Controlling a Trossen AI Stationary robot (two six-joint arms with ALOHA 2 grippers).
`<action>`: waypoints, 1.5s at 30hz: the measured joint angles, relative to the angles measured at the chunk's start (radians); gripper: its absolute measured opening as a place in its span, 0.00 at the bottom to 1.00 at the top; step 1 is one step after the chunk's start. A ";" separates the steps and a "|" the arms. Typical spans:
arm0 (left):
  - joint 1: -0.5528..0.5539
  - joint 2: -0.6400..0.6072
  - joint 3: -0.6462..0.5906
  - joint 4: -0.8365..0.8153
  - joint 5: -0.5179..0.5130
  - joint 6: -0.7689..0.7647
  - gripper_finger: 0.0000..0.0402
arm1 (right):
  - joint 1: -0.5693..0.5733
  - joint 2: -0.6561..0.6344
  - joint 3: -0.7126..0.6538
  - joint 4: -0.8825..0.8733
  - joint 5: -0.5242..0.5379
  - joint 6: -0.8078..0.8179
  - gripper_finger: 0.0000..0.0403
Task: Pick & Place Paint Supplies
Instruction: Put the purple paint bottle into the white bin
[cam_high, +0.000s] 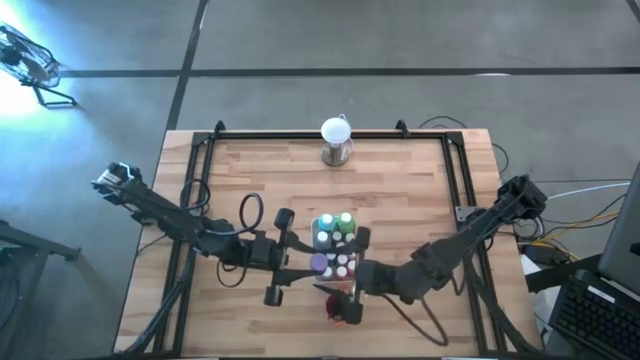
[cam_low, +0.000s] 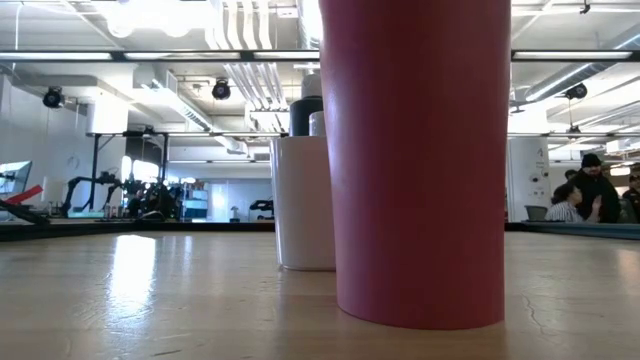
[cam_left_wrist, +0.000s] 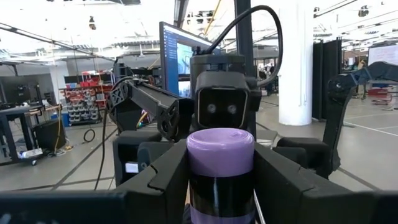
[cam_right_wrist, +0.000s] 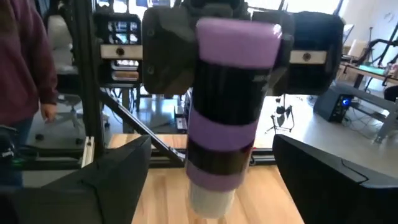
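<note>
Wooden bench (cam_high: 260, 170) below, the left pincer (cam_left_wrist: 221, 180) pinches the purple bottle (cam_left_wrist: 221, 168) upright above the tray (cam_high: 322, 238), while the right pincer (cam_right_wrist: 211, 168), spread wide, faces it with fingers flanking the bottle, nearest for a handover.

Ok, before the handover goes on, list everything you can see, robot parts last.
table: one, light wood, under everything
globe: one, white on a metal base, far edge of the table, centre
tray: one, white, table centre
bottles: several, green, teal, white-capped, in the tray
purple bottle: one, lifted beside the tray
cup: one, dark red, near edge
people: a few, in the room behind
left gripper: shut on the purple bottle
right gripper: open, either side of that bottle
</note>
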 joint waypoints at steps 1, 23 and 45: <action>0.000 0.000 0.000 0.000 0.000 0.000 0.39 | -0.003 0.003 0.002 0.000 -0.001 0.001 0.80; 0.002 0.000 0.000 -0.047 -0.001 -0.001 0.39 | -0.032 0.006 -0.001 0.025 -0.011 0.007 0.58; 0.005 0.000 -0.015 -0.058 -0.001 -0.003 0.39 | -0.033 0.005 0.000 0.023 -0.014 -0.013 0.54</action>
